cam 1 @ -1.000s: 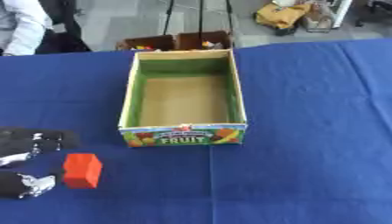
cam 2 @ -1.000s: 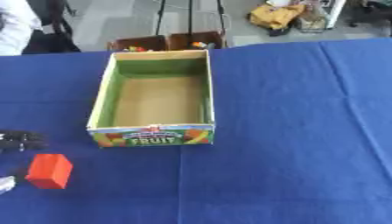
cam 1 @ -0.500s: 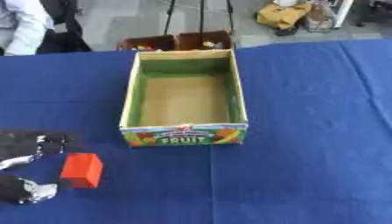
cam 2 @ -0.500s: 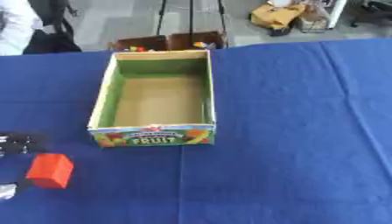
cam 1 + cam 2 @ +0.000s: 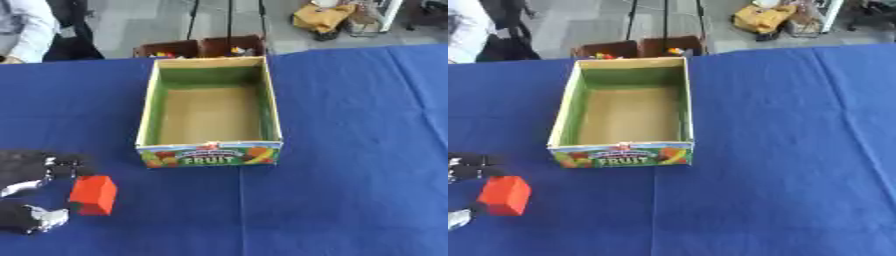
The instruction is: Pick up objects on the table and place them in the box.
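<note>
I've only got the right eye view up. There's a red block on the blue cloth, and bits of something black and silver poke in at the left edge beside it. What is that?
Observer: That is the robot's left hand. The left eye view shows more of it: a black part above and a silver-tipped part lower down.
Operator: Is it holding the red block?
Observer: Not that I can see. In the left eye view the red rectangular block lies on the blue tablecloth, just right of the gap between those two parts, which are spread apart. I cannot tell whether either touches it.
</note>
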